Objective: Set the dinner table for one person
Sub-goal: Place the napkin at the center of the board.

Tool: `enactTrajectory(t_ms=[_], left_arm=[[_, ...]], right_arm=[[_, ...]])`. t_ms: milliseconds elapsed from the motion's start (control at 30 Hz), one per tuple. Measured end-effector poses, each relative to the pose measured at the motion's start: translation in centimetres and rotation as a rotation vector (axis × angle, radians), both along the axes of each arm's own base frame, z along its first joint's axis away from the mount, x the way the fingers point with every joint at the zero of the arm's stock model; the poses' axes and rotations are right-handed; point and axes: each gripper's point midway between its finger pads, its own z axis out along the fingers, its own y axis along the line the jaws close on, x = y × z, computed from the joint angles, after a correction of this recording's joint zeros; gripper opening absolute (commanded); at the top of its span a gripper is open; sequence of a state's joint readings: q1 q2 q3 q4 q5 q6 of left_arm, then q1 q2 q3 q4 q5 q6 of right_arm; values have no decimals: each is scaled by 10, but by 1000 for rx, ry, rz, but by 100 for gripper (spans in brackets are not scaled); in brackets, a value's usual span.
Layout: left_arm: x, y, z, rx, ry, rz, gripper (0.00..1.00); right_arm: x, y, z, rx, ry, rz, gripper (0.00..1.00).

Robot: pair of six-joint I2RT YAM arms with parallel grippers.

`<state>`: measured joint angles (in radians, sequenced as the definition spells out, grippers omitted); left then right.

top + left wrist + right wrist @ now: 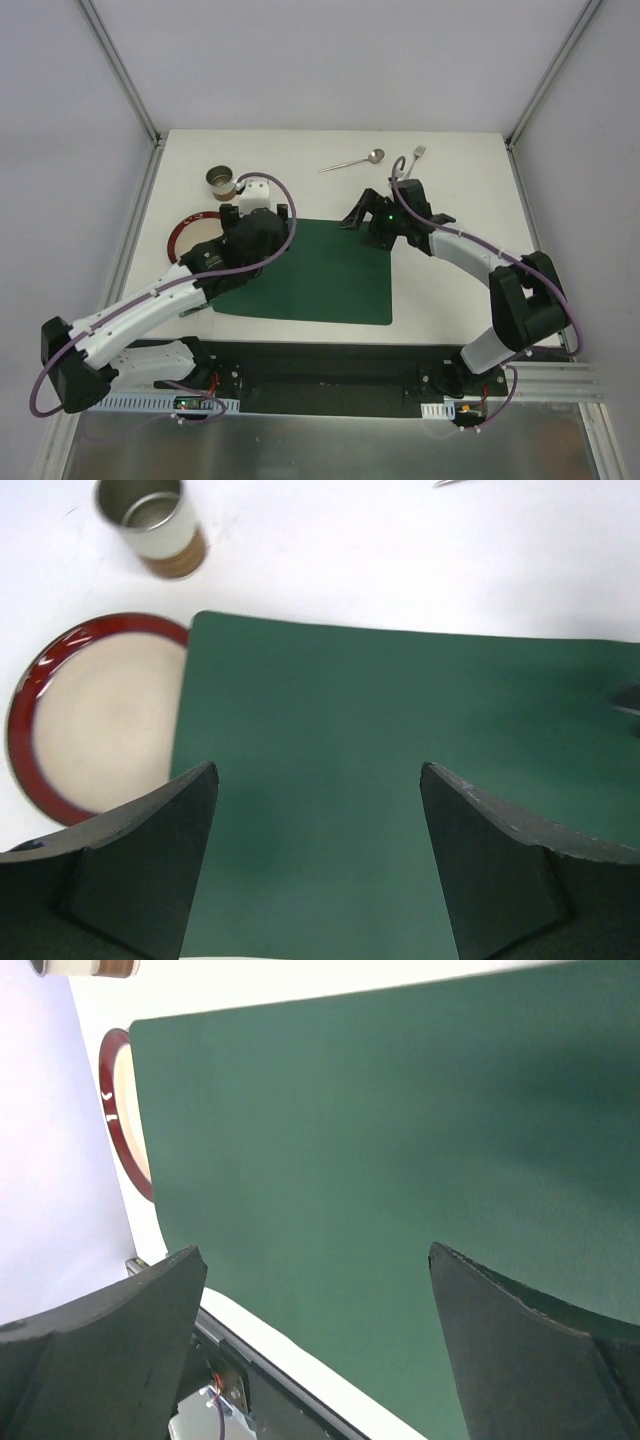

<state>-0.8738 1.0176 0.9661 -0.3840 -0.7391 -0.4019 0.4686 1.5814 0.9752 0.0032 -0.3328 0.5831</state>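
Observation:
The white dinner table (450, 290) carries a dark green placemat (320, 275) near its front middle. A cream plate with a red rim (188, 228) lies just left of the mat, partly under my left arm. Behind it stands a metal cup (222, 182). A spoon (352, 162) and a fork (414, 155) lie at the back. My left gripper (318, 768) hangs open over the mat's left part, nothing between its fingers. My right gripper (315, 1250) is open and empty over the mat's far right corner (355, 213).
Metal frame rails (120, 75) rise at both back corners of the table. The arm bases and a black rail (330, 375) line the near edge. In the left wrist view the plate (95, 715) and cup (150, 525) sit left of the placemat (400, 710).

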Motion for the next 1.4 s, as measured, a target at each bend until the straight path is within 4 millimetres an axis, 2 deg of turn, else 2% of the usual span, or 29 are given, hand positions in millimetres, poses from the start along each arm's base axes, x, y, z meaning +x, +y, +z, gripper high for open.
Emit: enactTrajectory(t_ms=[67, 167, 300, 433, 567, 700, 833, 900, 1033, 1167, 1267, 1400], left_arm=[[11, 7, -21, 53, 47, 65, 77], [26, 32, -46, 79, 114, 193, 75], [36, 74, -59, 38, 150, 374, 72], [40, 90, -69, 25, 170, 465, 72], [46, 94, -90, 43, 225, 523, 70], [48, 93, -104, 52, 263, 549, 69], [51, 89, -100, 28, 260, 552, 70], [55, 87, -95, 17, 249, 551, 71], [59, 85, -83, 4, 225, 541, 72], [60, 86, -71, -4, 199, 536, 72], [60, 87, -62, -12, 179, 532, 72], [57, 89, -50, -35, 151, 526, 72]], right_arm=[[-8, -5, 0, -1, 2, -1, 96], [-18, -13, 6, 2, -12, -10, 96], [-28, -21, 24, 21, -63, -13, 96], [-33, -23, 35, 37, -100, -12, 96], [-36, -22, 25, 45, -91, -8, 96], [-34, -10, -6, 32, -23, 9, 96], [-38, 13, -51, 6, 100, 60, 97], [-40, 27, -65, -1, 143, 89, 97], [-35, 70, -56, 38, 127, 168, 97], [-47, 103, -52, 66, 128, 242, 97], [-55, 109, -63, 68, 168, 250, 97], [-49, 108, -63, 94, 194, 221, 97]])
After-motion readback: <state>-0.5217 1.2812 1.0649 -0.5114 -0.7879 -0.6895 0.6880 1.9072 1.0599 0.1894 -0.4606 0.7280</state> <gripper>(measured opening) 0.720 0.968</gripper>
